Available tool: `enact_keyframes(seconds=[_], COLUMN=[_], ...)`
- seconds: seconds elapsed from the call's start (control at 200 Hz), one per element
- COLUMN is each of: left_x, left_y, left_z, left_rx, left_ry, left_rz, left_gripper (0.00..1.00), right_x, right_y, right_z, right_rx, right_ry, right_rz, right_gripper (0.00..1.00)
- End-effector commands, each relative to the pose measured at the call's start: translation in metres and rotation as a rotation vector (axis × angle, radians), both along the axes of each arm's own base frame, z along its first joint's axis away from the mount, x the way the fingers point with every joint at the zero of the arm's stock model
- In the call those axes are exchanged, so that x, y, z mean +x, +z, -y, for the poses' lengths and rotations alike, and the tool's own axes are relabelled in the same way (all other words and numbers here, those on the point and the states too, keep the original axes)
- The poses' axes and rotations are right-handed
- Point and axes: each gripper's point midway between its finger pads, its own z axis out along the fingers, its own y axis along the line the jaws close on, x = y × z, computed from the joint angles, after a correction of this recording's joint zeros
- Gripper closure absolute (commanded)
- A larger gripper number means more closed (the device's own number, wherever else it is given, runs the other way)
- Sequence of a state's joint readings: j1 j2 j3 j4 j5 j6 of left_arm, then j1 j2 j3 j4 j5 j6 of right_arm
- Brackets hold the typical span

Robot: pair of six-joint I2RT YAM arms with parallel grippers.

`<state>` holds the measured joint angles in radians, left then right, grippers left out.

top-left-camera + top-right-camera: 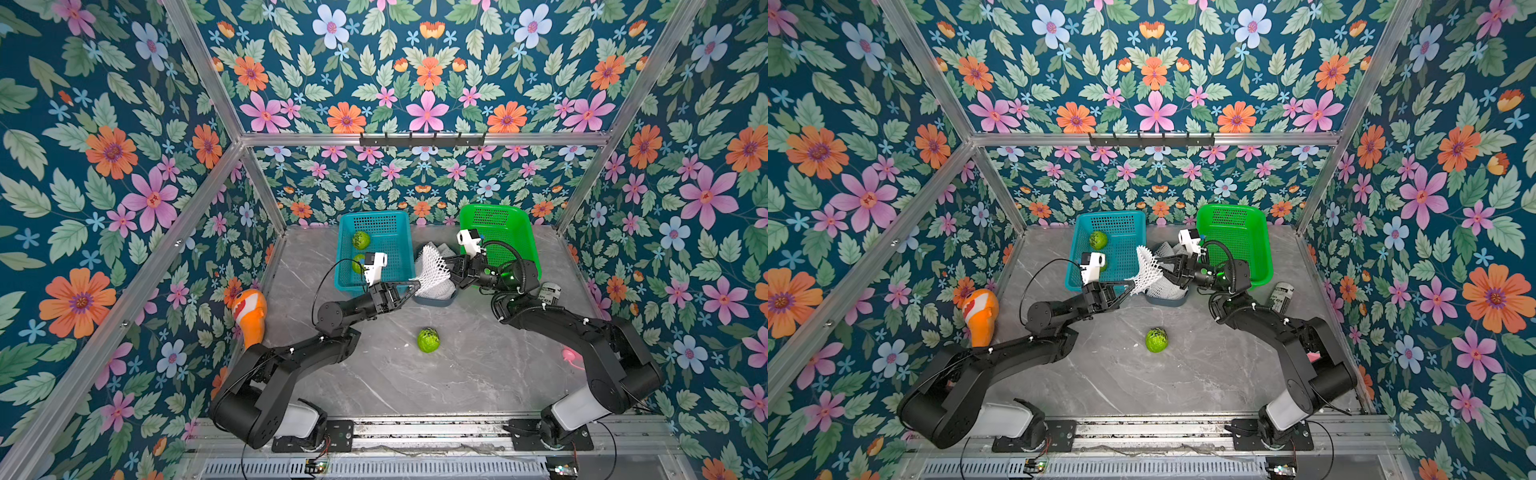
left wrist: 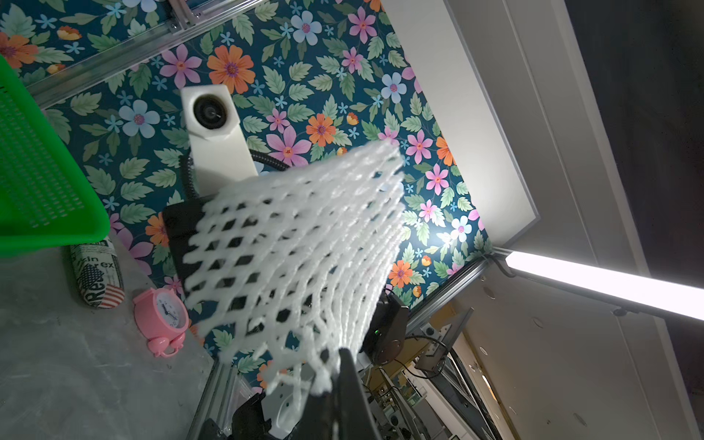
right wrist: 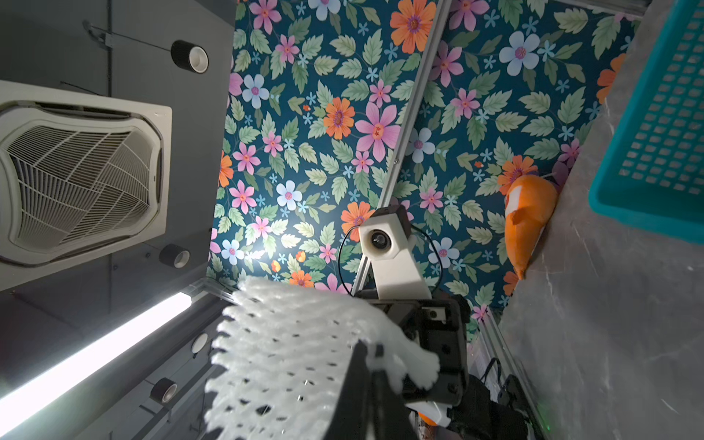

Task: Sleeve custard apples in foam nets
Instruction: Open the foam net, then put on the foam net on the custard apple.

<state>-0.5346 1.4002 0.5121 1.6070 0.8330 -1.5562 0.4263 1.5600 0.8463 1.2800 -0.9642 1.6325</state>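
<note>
I have both sets of fingers pinched shut on one net [image 1: 432, 266]. My left fingers [image 1: 415, 284] grip its lower left corner and my right fingers [image 1: 453, 262] grip its right edge. The mesh is stretched between them near the centre in both top views, lifted above the bin [image 1: 436, 302] that holds the spare nets [image 1: 438, 291].

From my left wrist, the net [image 2: 297, 244] fans out from my finger with its diamond holes pulled open. From my right wrist its holes look mostly closed to small slits. I cannot tell whether the tube's mouth is open or the two layers lie flat together.

No fruit wears a sleeve. One apple [image 1: 428, 340] sits bare on the tabletop [image 1: 374, 374], below centre and well apart from the net. Two more lie in the teal basket [image 1: 399, 220], upper left of centre. One apple [image 1: 361, 240] shows clearly there, and the other [image 1: 357, 264] is half hidden behind my left wrist camera. I see nothing in the green basket [image 1: 511, 224] at upper right, though my right arm covers part of it.

I judge the task barely begun. The first net is picked up and being stretched, and the real work is left. I must open this net's mouth, work it over the loose apple, and then repeat with fresh nets for the two in the teal basket.
</note>
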Motion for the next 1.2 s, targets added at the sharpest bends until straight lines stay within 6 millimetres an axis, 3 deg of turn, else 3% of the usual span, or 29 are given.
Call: enact_keyframes(seconds=[0.0, 0.34, 0.725, 0.96, 0.99, 1.195], left_x=[-0.011, -0.009, -0.012, -0.011, -0.01, -0.01], left_y=[0.007, -0.034, -0.096, -0.127, -0.131, -0.151], left_z=[-0.006, 0.002, 0.01, 0.011, 0.01, 0.011], left_rx=[-0.038, 0.034, 0.155, 0.222, 0.23, 0.27], left_ry=[0.026, 0.046, 0.062, 0.069, 0.072, 0.072], left_rz=[0.119, 0.071, 0.015, -0.022, -0.03, -0.059], left_gripper=[1.0, 1.0, 1.0, 1.0, 1.0, 1.0], right_x=[-0.012, -0.014, -0.013, -0.007, -0.005, -0.005], right_y=[-0.011, -0.058, -0.118, -0.144, -0.157, -0.185], right_z=[0.0, 0.009, 0.02, 0.019, 0.017, 0.018], right_rx=[-0.046, -0.106, -0.223, -0.24, -0.249, -0.264], right_ry=[0.051, 0.017, -0.057, -0.064, -0.057, -0.053], right_rz=[0.044, 0.039, 0.041, 0.015, -0.018, -0.059], right_gripper=[1.0, 1.0, 1.0, 1.0, 1.0, 1.0])
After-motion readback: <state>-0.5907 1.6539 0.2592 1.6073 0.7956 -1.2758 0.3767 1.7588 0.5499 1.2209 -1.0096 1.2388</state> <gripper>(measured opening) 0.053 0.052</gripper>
